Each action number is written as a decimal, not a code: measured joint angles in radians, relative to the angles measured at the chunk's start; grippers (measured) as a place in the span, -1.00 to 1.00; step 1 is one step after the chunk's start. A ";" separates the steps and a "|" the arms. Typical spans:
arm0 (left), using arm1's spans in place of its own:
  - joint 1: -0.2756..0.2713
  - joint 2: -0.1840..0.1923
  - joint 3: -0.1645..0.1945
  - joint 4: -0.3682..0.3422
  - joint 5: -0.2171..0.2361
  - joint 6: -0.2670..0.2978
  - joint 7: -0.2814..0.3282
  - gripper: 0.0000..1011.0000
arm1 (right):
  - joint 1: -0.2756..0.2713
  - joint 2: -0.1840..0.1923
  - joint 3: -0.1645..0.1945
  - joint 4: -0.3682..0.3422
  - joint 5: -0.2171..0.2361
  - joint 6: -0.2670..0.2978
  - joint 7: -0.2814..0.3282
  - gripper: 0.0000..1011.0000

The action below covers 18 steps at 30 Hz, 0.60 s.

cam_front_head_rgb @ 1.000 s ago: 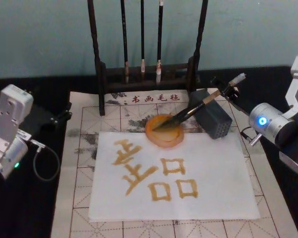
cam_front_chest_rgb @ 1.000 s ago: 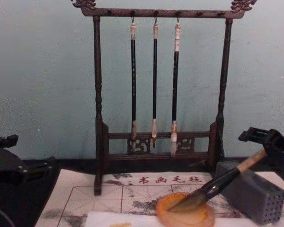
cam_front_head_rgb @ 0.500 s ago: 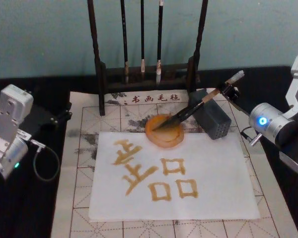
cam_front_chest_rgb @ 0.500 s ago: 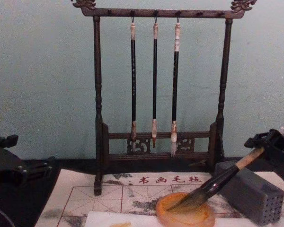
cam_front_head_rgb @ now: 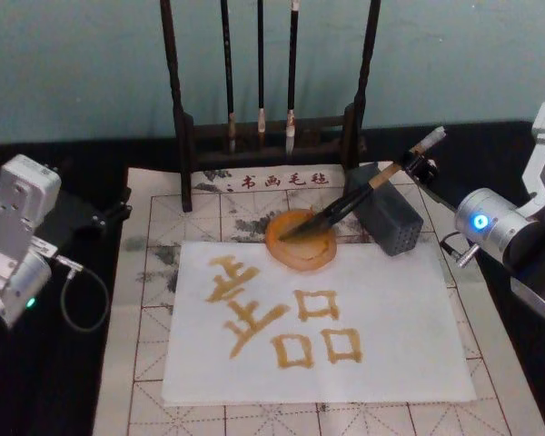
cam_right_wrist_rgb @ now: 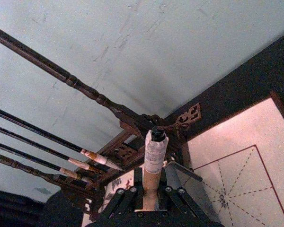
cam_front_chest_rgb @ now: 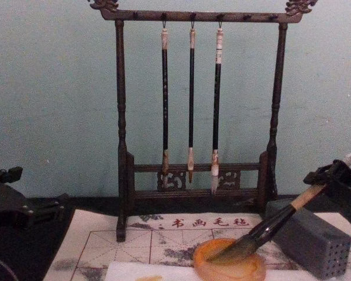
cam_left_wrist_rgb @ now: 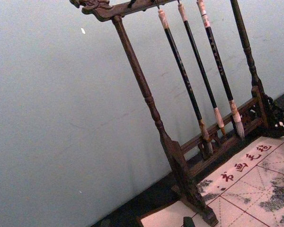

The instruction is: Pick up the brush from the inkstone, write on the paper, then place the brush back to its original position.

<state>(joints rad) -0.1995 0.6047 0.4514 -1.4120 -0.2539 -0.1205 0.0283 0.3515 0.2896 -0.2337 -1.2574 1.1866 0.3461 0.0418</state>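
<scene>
Right gripper (cam_front_head_rgb: 412,166) is clenched on the brush (cam_front_head_rgb: 345,204) near its cap. The handle slants away toward the left arm, bristles in the inkstone (cam_front_head_rgb: 300,243) at the paper's (cam_front_head_rgb: 391,309) far edge. Left gripper (cam_front_head_rgb: 104,216) sits parked off the felt mat's (cam_front_head_rgb: 154,227) left edge.

1. In the head view the picture's upper edge cuts off the top of the rack (cam_front_head_rgb: 176,100) and of the three thin brushes (cam_front_head_rgb: 260,64).
2. In the chest view the paper (cam_front_chest_rgb: 169,274) is only a strip at the lower edge.
3. In the right wrist view the right gripper (cam_right_wrist_rgb: 151,191) hides the brush (cam_right_wrist_rgb: 154,151) below the jaws.
</scene>
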 joint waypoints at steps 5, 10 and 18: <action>0.000 0.000 0.000 0.000 0.000 0.000 0.000 0.98 | 0.000 0.000 0.000 0.000 0.000 0.000 0.000 -0.64; 0.000 0.000 0.000 0.000 0.000 0.000 0.000 0.98 | 0.000 0.000 0.000 0.000 0.000 0.000 0.000 -0.64; 0.000 0.000 0.000 0.000 0.000 0.000 0.000 0.98 | -0.001 0.016 -0.015 -0.016 0.011 -0.024 0.008 -0.64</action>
<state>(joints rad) -0.1995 0.6047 0.4514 -1.4120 -0.2539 -0.1205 0.0283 0.3501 0.3056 -0.2491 -1.2735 1.1977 0.3224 0.0495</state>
